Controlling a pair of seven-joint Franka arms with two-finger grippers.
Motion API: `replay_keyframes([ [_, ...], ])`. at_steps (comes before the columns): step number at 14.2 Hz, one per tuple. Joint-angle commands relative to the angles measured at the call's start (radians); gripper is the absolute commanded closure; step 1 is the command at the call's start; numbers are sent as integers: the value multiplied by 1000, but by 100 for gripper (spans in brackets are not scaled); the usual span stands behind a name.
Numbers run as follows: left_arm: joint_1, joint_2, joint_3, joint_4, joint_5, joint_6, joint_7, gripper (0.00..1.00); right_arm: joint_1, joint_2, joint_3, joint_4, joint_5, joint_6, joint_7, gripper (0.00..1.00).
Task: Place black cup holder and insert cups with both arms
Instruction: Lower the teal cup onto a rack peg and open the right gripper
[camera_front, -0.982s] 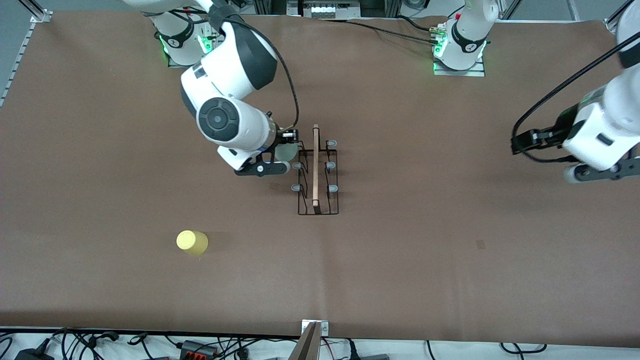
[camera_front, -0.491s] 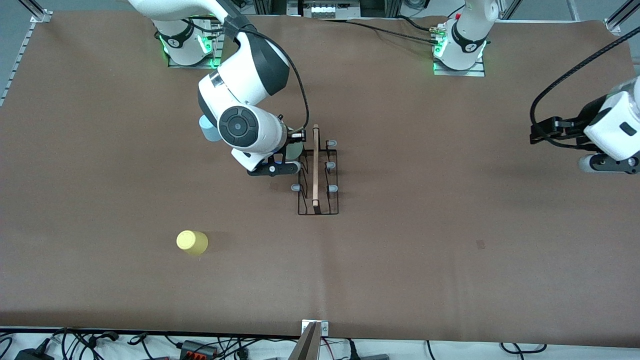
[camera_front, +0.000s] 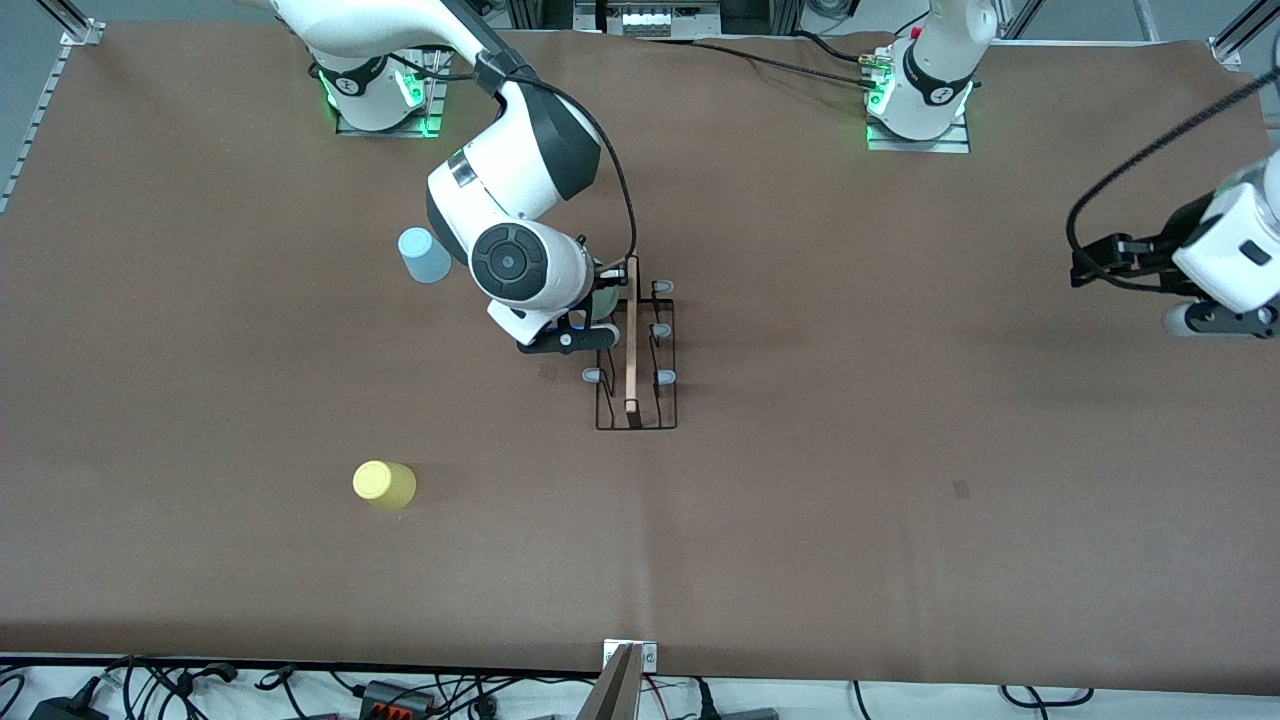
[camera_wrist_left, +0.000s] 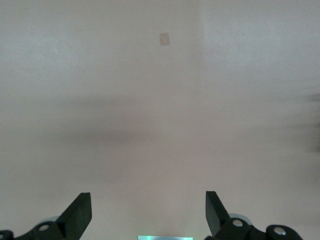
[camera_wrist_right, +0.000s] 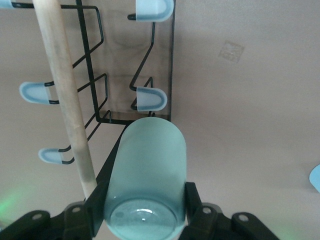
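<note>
The black cup holder (camera_front: 631, 350) stands upright mid-table, with a wooden rod (camera_wrist_right: 62, 90) and grey-tipped pegs (camera_wrist_right: 150, 98). My right gripper (camera_front: 598, 310) is over the holder's side that faces the right arm's end. It is shut (camera_wrist_right: 145, 202) on the pale green cup (camera_wrist_right: 147, 170), held mouth down and a little tilted, its far end just short of a peg. The light blue cup (camera_front: 424, 255) and the yellow cup (camera_front: 383, 484) stand mouth down on the table toward the right arm's end. My left gripper (camera_front: 1085, 265) waits open and empty (camera_wrist_left: 147, 212) over bare table at the left arm's end.
The brown table cover (camera_front: 850, 450) is bare around the holder. Both arm bases (camera_front: 920, 95) stand along the table edge farthest from the front camera. Cables and a metal bracket (camera_front: 625, 680) lie along the nearest edge.
My right arm has carried the green cup sideways up to the holder's pegs, which has uncovered the light blue cup. My left arm has drawn back toward its end of the table.
</note>
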Motion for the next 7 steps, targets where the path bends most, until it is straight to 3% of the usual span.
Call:
replay_keyframes([
  [1, -37, -132, 40, -163, -20, 58, 8, 0, 12, 30, -3, 10, 3, 8, 3, 65],
  [2, -57, -132, 62, -159, -18, 55, 2, 0, 12, 33, -3, 10, 3, 18, 9, 23],
  [3, -68, -129, 85, -156, -18, 56, 3, 0, 11, 33, -5, 10, 3, 24, 32, 0],
  [7, -87, -130, 91, -149, -23, 61, 14, 0, -3, -10, -17, 45, 2, 0, 136, 0],
])
